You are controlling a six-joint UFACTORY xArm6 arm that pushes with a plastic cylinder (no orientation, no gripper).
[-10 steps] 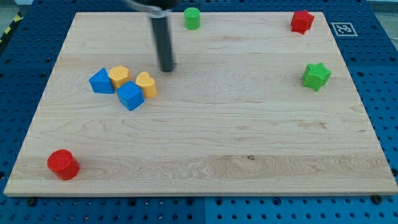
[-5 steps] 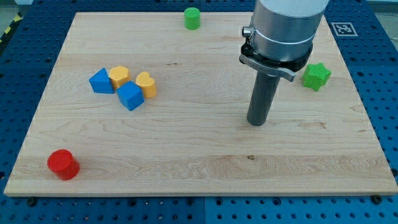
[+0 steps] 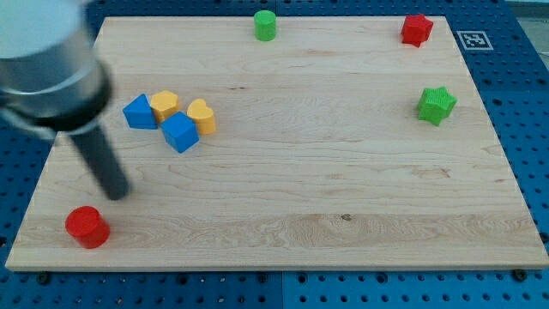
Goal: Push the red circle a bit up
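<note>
The red circle lies near the board's bottom left corner. My tip rests on the board just above and to the right of the red circle, a short gap away, not touching it. The rod rises up and to the left and is blurred by motion.
A cluster of a blue triangle, an orange hexagon, an orange heart and a blue cube sits above my tip. A green cylinder, a red block and a green star lie toward the top and right.
My tip swung from the upper middle to the right of centre, then far left to just above the red circle. No block has moved.
</note>
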